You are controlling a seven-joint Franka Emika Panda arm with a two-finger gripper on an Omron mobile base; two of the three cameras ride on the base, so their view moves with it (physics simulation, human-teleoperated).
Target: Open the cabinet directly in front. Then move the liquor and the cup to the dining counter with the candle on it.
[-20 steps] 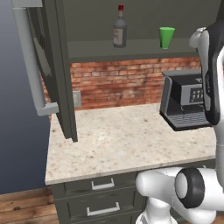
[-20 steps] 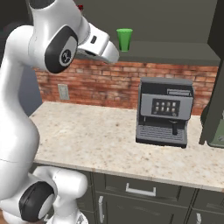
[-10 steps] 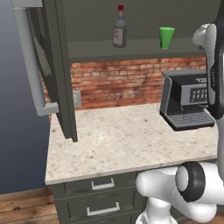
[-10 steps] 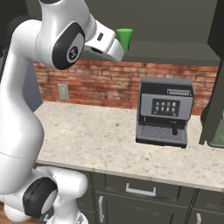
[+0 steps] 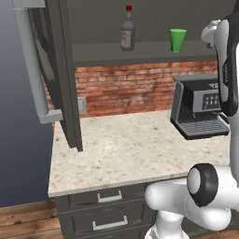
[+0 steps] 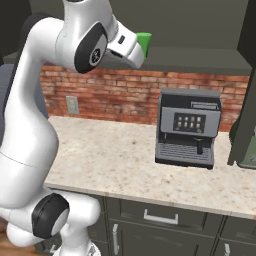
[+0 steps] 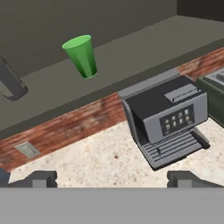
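Observation:
The cabinet (image 5: 61, 79) stands open, its left door swung out toward me. On its shelf (image 5: 140, 53) the liquor (image 5: 127, 29), a red-capped bottle, stands left of the green cup (image 5: 177, 39). My gripper (image 7: 114, 178) is open and holds nothing, its fingertips (image 7: 41, 177) set wide apart. It hovers in front of the shelf. In the hand view the cup (image 7: 82, 56) is up and to the left, with a grey edge of the liquor (image 7: 9, 83) at the far left. From the right base the hand partly covers the cup (image 6: 145, 43). The dining counter and candle are out of view.
A grey coffee machine (image 5: 198, 105) (image 6: 187, 127) (image 7: 164, 118) stands on the speckled worktop (image 5: 126, 149) under the shelf, backed by a red brick wall (image 5: 130, 88). Dark drawers (image 5: 109, 197) lie below. The right cabinet door (image 6: 246, 90) hangs open at the right.
The hand has risen a little and moved closer to the green cup on the shelf. The jaws stayed open; bottle and cup have not moved.

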